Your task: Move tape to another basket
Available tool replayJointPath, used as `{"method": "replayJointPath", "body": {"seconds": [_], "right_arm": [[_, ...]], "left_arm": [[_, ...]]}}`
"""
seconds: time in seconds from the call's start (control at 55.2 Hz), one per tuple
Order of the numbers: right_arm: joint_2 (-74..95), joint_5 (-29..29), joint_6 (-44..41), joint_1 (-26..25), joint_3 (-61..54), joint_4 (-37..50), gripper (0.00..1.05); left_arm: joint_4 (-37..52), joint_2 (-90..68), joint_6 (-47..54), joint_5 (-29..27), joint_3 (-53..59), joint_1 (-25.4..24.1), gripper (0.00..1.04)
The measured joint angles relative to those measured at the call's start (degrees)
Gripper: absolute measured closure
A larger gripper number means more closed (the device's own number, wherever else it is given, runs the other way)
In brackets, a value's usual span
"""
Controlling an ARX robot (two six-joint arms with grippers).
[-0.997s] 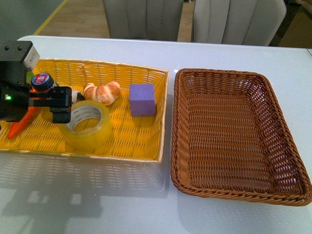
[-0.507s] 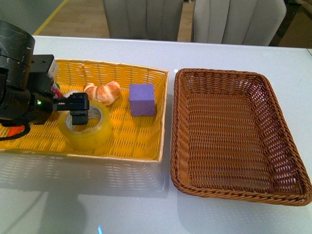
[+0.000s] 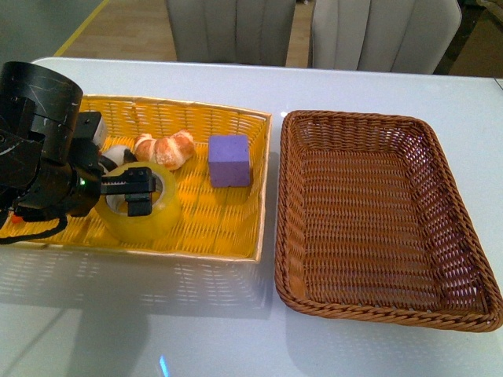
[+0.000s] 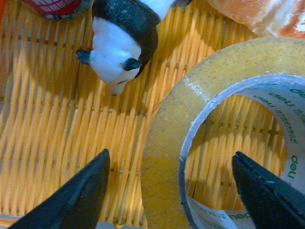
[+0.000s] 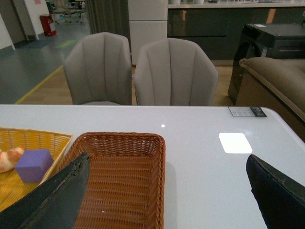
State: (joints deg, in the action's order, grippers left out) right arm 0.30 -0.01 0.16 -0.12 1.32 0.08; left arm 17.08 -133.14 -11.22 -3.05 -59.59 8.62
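1. Along the near edge, the white table (image 3: 196, 330) runs as a bare strip in front of both baskets.
2. The yellow woven basket (image 3: 220, 228) sits toward the left edge. The tape (image 3: 149, 218) lies flat in its near half, core facing up, close to the near rim.
3. The left gripper (image 3: 138, 191) hangs over the roll with its fingers spread and gripping nothing. In the left wrist view, one finger (image 4: 81, 200) is outside the roll over the weave and the other (image 4: 267, 195) is inside the core. A gap shows on both sides of the tape (image 4: 162, 143) wall.
4. The brown wicker basket (image 3: 377, 228) sits toward the right edge, just beside the yellow one, with a thin line of table between their rims. Its whole woven floor shows.
5. Farther in are a croissant (image 3: 167, 149) and a purple block (image 3: 229, 160), the block near the yellow basket's right rim. Open weave lies between the block and the tape.
6. A panda figure (image 4: 121, 45) lies near the roll's outer side, apart from it.
7. The right gripper (image 5: 167, 159) shows only in its own wrist view. Its fingers are wide apart and hold nothing, with the brown wicker basket (image 5: 124, 167) below.
8. The left arm's black body hides the yellow basket's left part. A red-labelled thing (image 4: 57, 5) is cut off and cannot be identified.
9. Beyond the far edge stand grey chairs (image 3: 228, 31).
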Motion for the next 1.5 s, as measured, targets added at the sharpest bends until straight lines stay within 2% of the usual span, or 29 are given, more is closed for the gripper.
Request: {"method": "replayJointPath", "body": {"seconds": [0.272,0.381,0.417,0.743,1.033,1.504], "right_arm": [[0.0,0.0,0.0,0.0,0.0,0.0,0.09],[0.0,0.0,0.0,0.0,0.0,0.0,0.09],[0.0,0.0,0.0,0.0,0.0,0.0,0.09],[0.0,0.0,0.0,0.0,0.0,0.0,0.09],[0.0,0.0,0.0,0.0,0.0,0.0,0.09],[0.0,0.0,0.0,0.0,0.0,0.0,0.09]], "left_arm": [[0.2,0.3,-0.6,-0.9,0.1,0.0,0.74],[1.9,2.1,-0.2,-2.2,1.7,0.0,0.87],[2.4,3.0,-0.2,-2.9,2.5,-0.1,0.89],[3.0,16.8,0.8,-3.3,8.0,1.4,0.90],[-6.6,16.0,-2.1,1.1,-4.6,14.3,0.90],[-15.4,5.0,-3.7,2.3,-22.9,25.3,0.90]]}}
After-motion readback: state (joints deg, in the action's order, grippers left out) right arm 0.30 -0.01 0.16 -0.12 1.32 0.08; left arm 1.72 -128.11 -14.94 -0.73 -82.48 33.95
